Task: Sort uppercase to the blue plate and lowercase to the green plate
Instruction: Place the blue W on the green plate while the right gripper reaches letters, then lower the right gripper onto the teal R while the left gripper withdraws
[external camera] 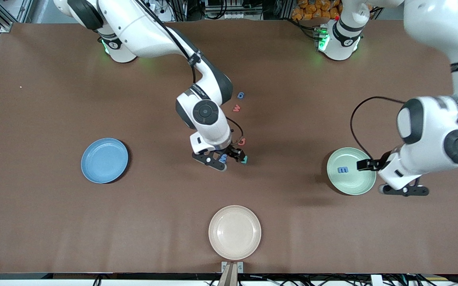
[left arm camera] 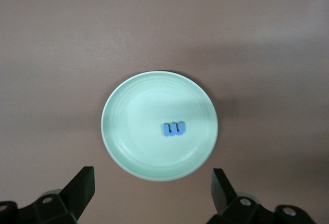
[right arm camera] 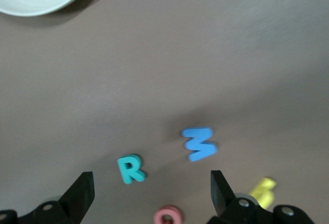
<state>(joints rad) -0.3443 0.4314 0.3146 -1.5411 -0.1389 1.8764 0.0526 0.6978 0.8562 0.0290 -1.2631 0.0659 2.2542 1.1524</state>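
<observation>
Under the right pincer [right arm camera: 149, 190], a yellow letter [right arm camera: 262, 192] shows only wrist-side.

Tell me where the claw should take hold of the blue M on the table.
Come straight down on the blue M, which lies flat and apart from the teal R, and pinch across its outer strokes. The right claw, open above it, looks best placed.

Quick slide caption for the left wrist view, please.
Open left end effector over green plate holding one blue lowercase letter.
</observation>
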